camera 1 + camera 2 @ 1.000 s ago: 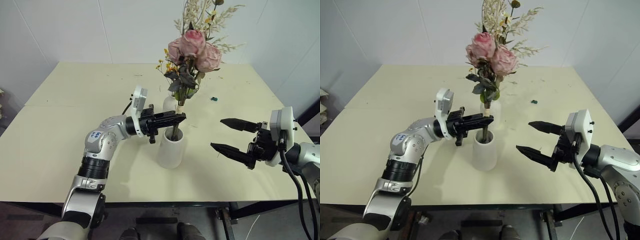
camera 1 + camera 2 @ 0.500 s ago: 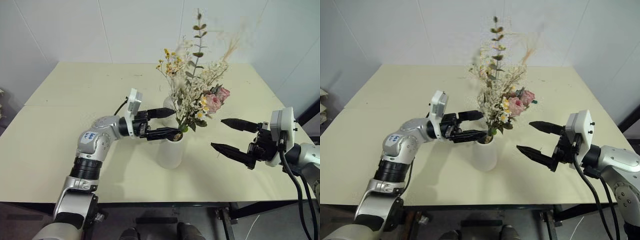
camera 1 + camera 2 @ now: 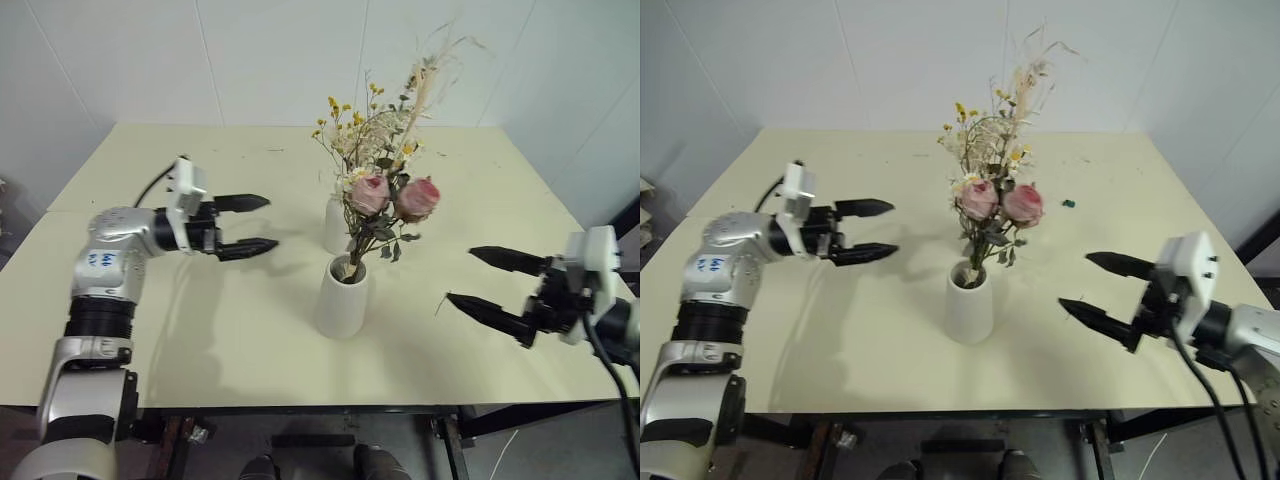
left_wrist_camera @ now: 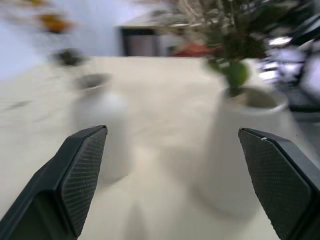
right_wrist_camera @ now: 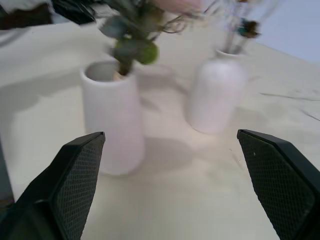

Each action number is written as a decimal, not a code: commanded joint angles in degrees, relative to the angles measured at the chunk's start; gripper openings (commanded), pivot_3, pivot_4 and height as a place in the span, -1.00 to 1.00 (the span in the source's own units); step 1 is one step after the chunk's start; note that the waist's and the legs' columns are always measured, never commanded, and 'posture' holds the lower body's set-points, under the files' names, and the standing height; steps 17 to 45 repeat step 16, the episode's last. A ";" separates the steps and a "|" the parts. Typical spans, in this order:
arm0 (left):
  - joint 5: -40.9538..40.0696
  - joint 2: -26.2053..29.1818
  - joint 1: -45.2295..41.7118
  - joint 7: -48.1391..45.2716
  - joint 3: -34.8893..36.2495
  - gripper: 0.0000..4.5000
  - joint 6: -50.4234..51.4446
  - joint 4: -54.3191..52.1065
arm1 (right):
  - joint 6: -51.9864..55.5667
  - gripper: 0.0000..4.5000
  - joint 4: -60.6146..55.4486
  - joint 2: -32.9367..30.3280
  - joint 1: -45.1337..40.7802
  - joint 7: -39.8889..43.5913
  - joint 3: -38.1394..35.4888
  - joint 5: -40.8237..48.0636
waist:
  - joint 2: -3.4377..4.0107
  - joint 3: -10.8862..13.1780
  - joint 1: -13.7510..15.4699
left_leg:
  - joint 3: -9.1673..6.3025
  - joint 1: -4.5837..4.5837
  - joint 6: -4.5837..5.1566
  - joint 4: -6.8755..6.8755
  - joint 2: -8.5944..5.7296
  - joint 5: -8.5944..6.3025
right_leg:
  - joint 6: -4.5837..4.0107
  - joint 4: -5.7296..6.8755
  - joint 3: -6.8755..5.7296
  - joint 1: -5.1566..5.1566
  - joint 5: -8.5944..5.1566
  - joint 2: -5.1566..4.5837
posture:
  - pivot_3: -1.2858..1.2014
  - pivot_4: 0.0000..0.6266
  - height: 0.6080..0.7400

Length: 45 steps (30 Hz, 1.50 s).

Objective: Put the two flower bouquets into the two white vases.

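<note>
I take the tall cone vase [image 3: 342,297] as my landmark; it stands upright on the cream table [image 3: 140,330], near the table's middle.

The rose bouquet [image 3: 392,196] sits in this vase. Its stems enter the wide mouth and lean toward one side of the rim. Two pink blooms hang above the mouth, with green leaves beneath them and beige dried grass rising well above.

The bottle vase [image 3: 336,224] stands upright just behind the cone vase, apart from it. The yellow-flower bunch [image 3: 338,122] rises from its narrow neck, and its thin stems mingle with the dried grass of the rose bouquet, so I cannot tell whether the two bunches touch.

My left gripper [image 3: 255,224] hangs above the table, well to the left of the cone vase. Its two fingers are spread wide and hold nothing. In my left wrist view both vases stand beyond the fingertips [image 4: 87,165], clear of them.

My right gripper [image 3: 475,278] hangs well to the right of the cone vase, pointing toward it. Its fingers are likewise spread wide and empty. In my right wrist view the cone vase [image 5: 112,115] and the bottle vase [image 5: 216,95] both stand beyond the open fingers, untouched.

A small dark speck [image 3: 1068,203] lies on the table behind and to the right of the cone vase.
</note>
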 commanded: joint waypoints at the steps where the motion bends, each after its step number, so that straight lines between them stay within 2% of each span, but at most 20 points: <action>1: 3.60 1.77 -2.07 0.74 1.89 0.99 -9.28 7.48 | -1.68 1.00 3.67 -2.19 0.88 2.66 -5.73 -0.29 | 0.00 0.00 0.00 | 0.00 -0.01 0.00 0.01 0.00 -0.01 | 0.03 0.00 0.00 0.00 0.02 0.00 | 0.03 -0.52 1.00; 5: 6.64 1.34 -5.28 2.75 1.70 0.99 -15.21 15.08 | -2.08 1.00 8.14 -4.29 0.50 4.68 -7.64 -0.73 | -0.01 0.00 0.14 | 0.01 -0.02 0.00 0.04 0.00 0.00 | 0.00 -0.04 0.00 0.01 0.01 -0.01 | 0.03 -0.52 1.00; 9: 6.21 -0.20 -6.05 0.46 2.47 0.99 -19.82 19.16 | -1.77 1.00 8.72 -4.81 0.44 5.35 -7.13 -1.09 | 0.00 0.00 0.03 | 0.01 -0.03 0.00 0.04 0.00 -0.01 | 0.04 -0.06 0.00 0.02 0.03 0.00 | 0.03 -0.52 1.00; 13: 6.80 -2.57 -4.53 -1.26 1.26 0.99 -18.02 20.81 | 0.60 1.00 2.61 -2.50 1.05 1.99 -4.30 0.65 | 0.01 0.00 -0.15 | 0.01 -0.01 0.01 -0.01 0.00 -0.02 | 0.15 0.00 -0.01 0.00 0.09 0.00 | 0.03 -0.52 1.00; 16: 5.78 -4.11 -5.30 -1.90 1.79 0.99 -16.77 20.07 | 1.43 1.00 0.06 -1.53 1.70 0.18 -5.45 1.96 | 0.00 0.00 -0.13 | 0.00 0.01 0.01 -0.02 0.01 -0.02 | 0.15 0.15 -0.02 -0.04 0.09 0.01 | 0.03 -0.52 1.00; 45: 5.78 -4.11 -5.30 -1.90 1.79 0.99 -16.77 20.07 | 1.43 1.00 0.06 -1.53 1.70 0.18 -5.45 1.96 | 0.00 0.00 -0.13 | 0.00 0.01 0.01 -0.02 0.01 -0.02 | 0.15 0.15 -0.02 -0.04 0.09 0.01 | 0.03 -0.52 1.00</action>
